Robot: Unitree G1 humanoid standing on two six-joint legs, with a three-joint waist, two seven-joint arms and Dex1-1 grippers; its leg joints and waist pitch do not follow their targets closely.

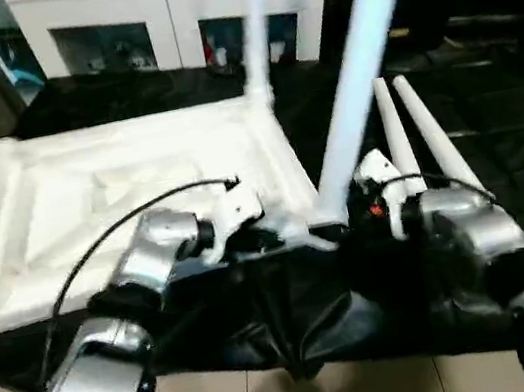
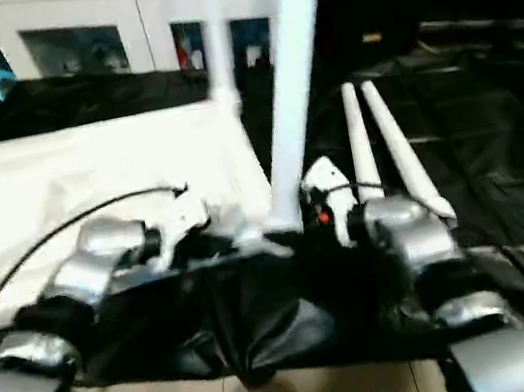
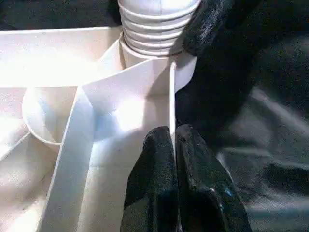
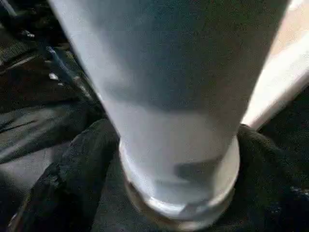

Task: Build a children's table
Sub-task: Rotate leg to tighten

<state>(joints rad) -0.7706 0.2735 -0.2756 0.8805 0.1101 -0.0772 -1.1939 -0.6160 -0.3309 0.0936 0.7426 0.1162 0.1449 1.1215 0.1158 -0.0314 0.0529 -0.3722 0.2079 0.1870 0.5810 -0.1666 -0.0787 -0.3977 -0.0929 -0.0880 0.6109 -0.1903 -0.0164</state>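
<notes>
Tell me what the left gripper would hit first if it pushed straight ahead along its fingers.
Probably the corner socket of the tabletop. The left gripper, shut on a thin rib of the underside, points along it toward the socket holding the threaded end of a leg. Depth is uncertain.

No writing, label, brand, number or sign can be read on anything in these pictures.
</notes>
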